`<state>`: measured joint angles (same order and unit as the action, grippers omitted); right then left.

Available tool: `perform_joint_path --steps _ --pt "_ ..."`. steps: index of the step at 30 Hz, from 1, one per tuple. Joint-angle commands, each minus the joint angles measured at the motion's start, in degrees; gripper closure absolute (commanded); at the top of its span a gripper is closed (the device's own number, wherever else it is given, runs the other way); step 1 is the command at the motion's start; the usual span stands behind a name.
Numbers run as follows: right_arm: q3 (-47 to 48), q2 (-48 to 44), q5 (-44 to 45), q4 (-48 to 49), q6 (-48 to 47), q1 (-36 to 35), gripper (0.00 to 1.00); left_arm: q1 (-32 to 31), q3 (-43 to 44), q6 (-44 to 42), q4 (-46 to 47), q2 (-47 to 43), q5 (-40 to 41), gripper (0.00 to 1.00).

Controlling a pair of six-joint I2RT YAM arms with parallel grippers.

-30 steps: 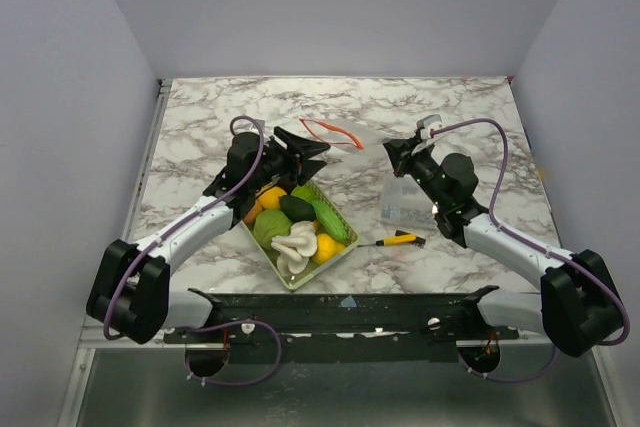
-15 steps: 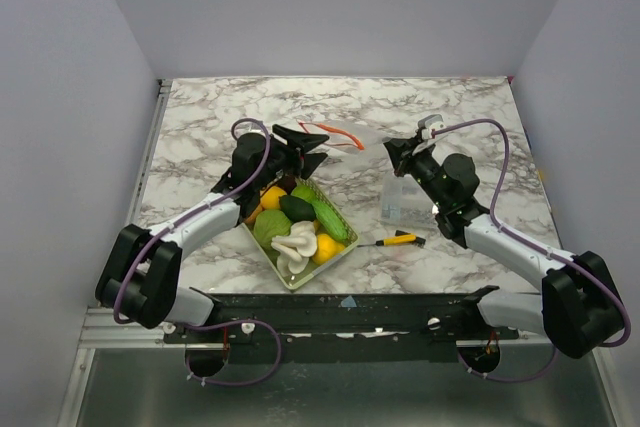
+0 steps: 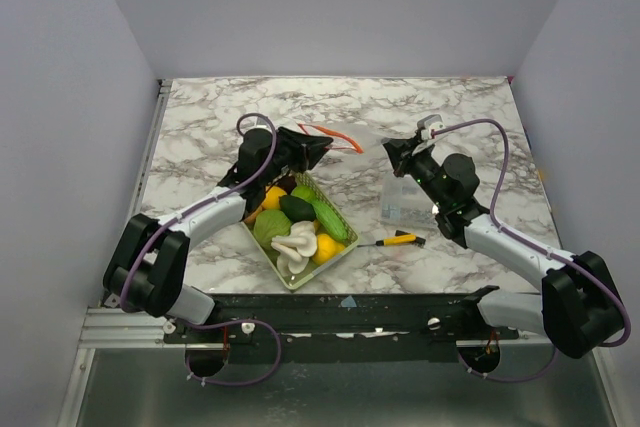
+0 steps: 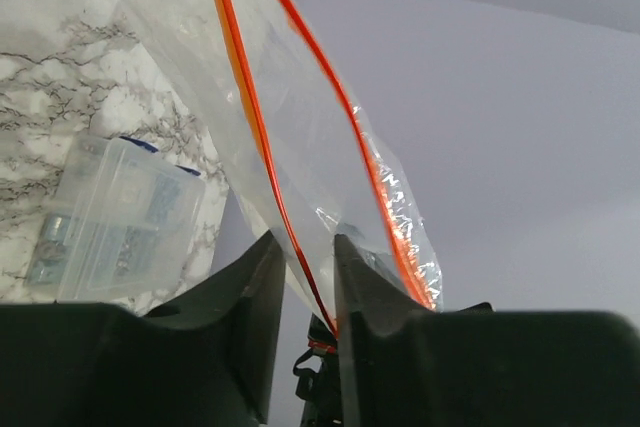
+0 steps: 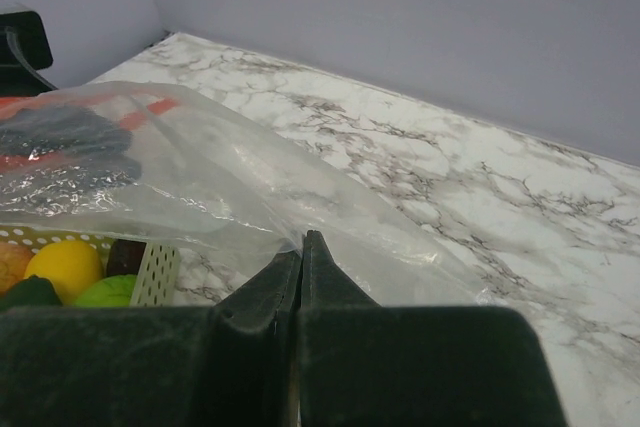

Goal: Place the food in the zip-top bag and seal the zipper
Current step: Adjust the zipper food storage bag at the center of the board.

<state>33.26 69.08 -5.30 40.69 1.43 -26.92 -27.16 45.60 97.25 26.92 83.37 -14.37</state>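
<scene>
The zip-top bag (image 3: 358, 143) is stretched between my two grippers above the marble table, its red-orange zipper (image 3: 333, 136) toward the left. My left gripper (image 3: 318, 150) is open, and one lip of the zipper (image 4: 250, 97) runs through the gap between its jaws (image 4: 303, 247). My right gripper (image 3: 391, 153) is shut on the bag's clear far edge (image 5: 200, 167), its fingers closed together (image 5: 303, 242). The food (image 3: 295, 219), orange, yellow, green, dark and white toy pieces, lies in the pale green mesh basket (image 3: 327, 263) just below the bag. No food shows inside the bag.
A rigid clear plastic box (image 3: 403, 202) stands right of the basket, under my right arm; it also shows in the left wrist view (image 4: 110, 222). A yellow-and-black screwdriver (image 3: 398, 240) lies in front of it. The basket's corner (image 5: 160, 272) shows in the right wrist view.
My left gripper has moved right toward the bag's mouth and its jaws have narrowed around the zipper lip. The right arm has held still with the bag.
</scene>
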Motion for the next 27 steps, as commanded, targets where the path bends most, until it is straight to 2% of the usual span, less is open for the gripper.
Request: perform_joint_path --steps 1,3,5,9,13,15,17,19,22,27 --pt "-0.53 0.55 -1.58 2.48 -0.73 0.08 0.99 -0.27 4.36 -4.76 -0.53 -0.11 2.14 0.81" --pt "0.05 1.10 -1.57 1.76 -0.65 0.07 0.97 -0.18 7.66 -10.20 -5.45 -0.85 2.54 0.94" --pt "1.01 1.96 -1.25 0.25 -0.32 0.10 0.81 -0.21 12.53 -17.68 -12.23 -2.23 4.31 1.00" --pt "3.79 3.81 -1.59 -3.53 2.24 0.04 0.61 -0.60 22.80 -34.38 -29.32 -4.58 9.27 1.00" --pt "8.15 4.85 -3.39 -9.43 6.98 0.03 0.27 -1.80 30.09 -46.79 -41.71 -5.79 15.08 1.00" --pt "11.76 5.89 -3.31 -14.00 9.55 0.06 0.17 -2.65 33.32 -52.34 -47.00 -5.02 17.85 1.00" --pt "16.03 7.26 -1.35 -18.81 14.57 0.03 0.01 -3.55 35.98 -56.09 -50.41 -3.57 18.77 1.00" --pt "19.13 7.64 -0.29 -23.72 18.63 0.02 0.00 -5.09 39.34 -59.28 -54.06 -1.43 20.61 1.00" --pt "18.82 4.62 0.25 -25.39 21.71 0.07 0.00 -7.79 45.80 -63.07 -59.48 3.45 23.64 1.00" --pt "18.87 -2.20 2.82 -32.00 17.81 0.11 0.00 -10.76 52.19 -65.34 -63.13 10.09 26.21 1.00"
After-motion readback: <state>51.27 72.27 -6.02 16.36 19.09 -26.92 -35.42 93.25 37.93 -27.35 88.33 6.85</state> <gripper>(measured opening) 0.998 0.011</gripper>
